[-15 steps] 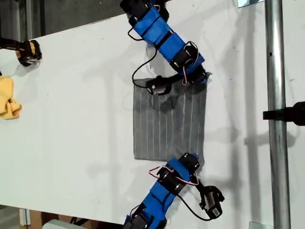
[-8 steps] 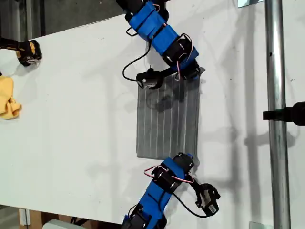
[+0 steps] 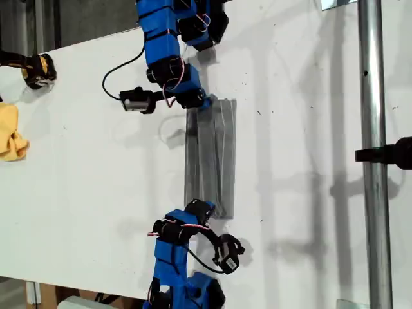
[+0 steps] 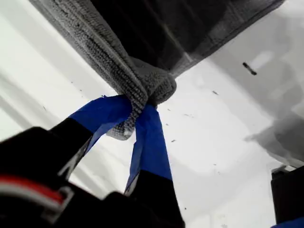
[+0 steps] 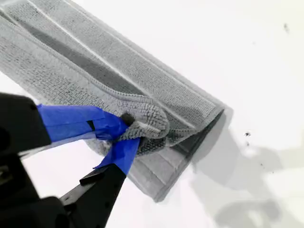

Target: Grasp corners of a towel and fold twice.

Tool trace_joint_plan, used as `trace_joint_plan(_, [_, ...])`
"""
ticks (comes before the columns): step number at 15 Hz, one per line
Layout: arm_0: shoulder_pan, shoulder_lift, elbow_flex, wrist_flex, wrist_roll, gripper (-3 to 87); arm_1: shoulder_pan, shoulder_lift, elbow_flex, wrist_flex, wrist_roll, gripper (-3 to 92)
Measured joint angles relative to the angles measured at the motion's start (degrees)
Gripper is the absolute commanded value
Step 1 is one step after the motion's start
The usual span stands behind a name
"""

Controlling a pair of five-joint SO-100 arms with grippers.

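And there's the towel (image 3: 209, 158), a narrow doubled strip on the white table (image 3: 309, 193), stretched between the two blue arms at the exterior view's top and bottom; my first gripper (image 4: 137, 111) is pinched tight on a bunched corner (image 4: 152, 85) (cloth raised above it); my second gripper (image 5: 128, 133) is clamped on another corner (image 5: 145, 123), curled over the flat layers; the yellow cloth (image 3: 11, 132) sits well apart at the exterior view's left.

Yellow cloth (image 3: 11, 132), metal pole (image 3: 373, 154)
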Motion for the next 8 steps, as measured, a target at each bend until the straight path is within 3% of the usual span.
trace_joint_plan(3, [-7.91,1.67,5.63,-3.25,7.47,-1.1,8.61,7.03,4.13,-1.76,-6.42,-0.2])
trace_joint_plan(8, [-9.14,4.31,16.88,-12.04,7.38,-1.1,9.76,12.39,20.04,-11.25,-5.36,-0.2])
